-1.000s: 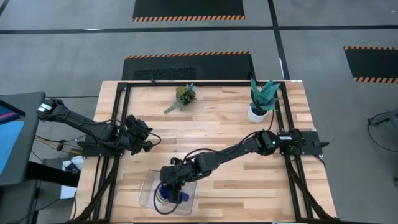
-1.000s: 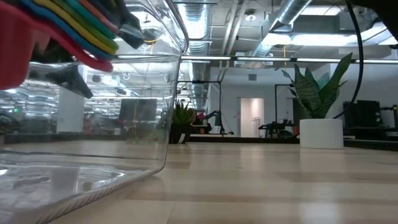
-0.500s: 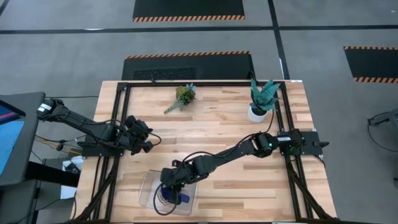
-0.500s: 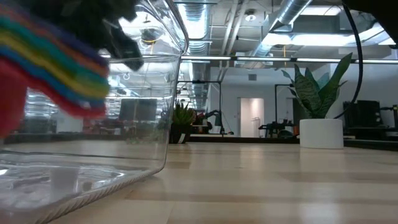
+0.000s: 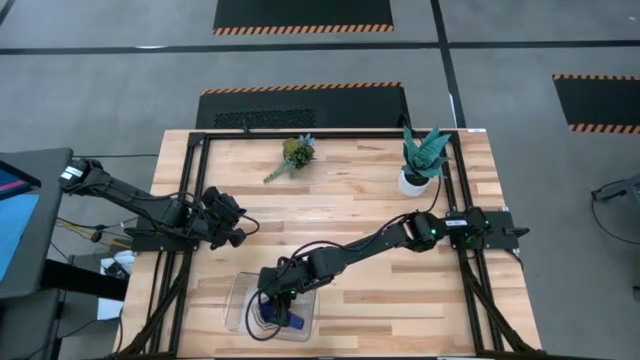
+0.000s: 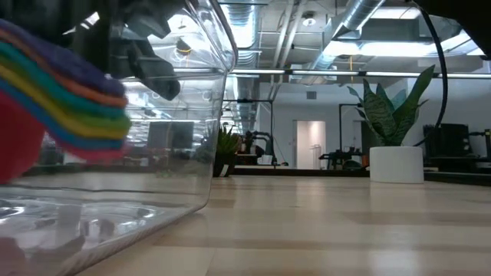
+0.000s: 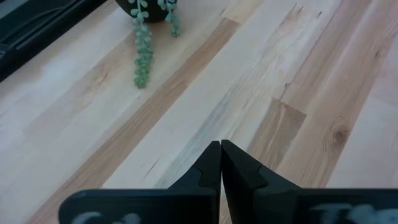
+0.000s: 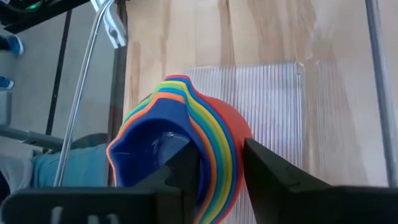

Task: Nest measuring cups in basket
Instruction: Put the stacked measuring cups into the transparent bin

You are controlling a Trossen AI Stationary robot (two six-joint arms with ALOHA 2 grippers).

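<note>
The right end effector (image 8: 217, 180) reaches over the basket (image 5: 238, 300), a clear shallow bin near the front edge of the worktop (image 5: 350, 210), a little left of centre in the high view. In the right wrist view its two dark fingers (image 8: 273, 177) stand apart on either side of the rim of the measuring cups (image 8: 180, 143), which sit nested one inside another with a dark blue cup innermost and orange, yellow, green, light blue and red rims fanned around it; the fingers hold the stack by the rim. The stack hangs inside the basket, still above its ribbed clear floor, and the low view shows it (image 6: 61, 107) through the clear wall (image 6: 192, 138), tilted, with the coloured edges layered like a stripe. The left end effector (image 7: 220, 163) waits over bare wood near the worktop's left side, well apart from the basket, its fingers pressed together with nothing between them. Two small potted plants stand toward the back: a trailing one (image 5: 292, 155) near the middle (its beaded strands show in the left wrist view) and a spiky-leaved one in a white pot (image 5: 420, 160) toward the right
</note>
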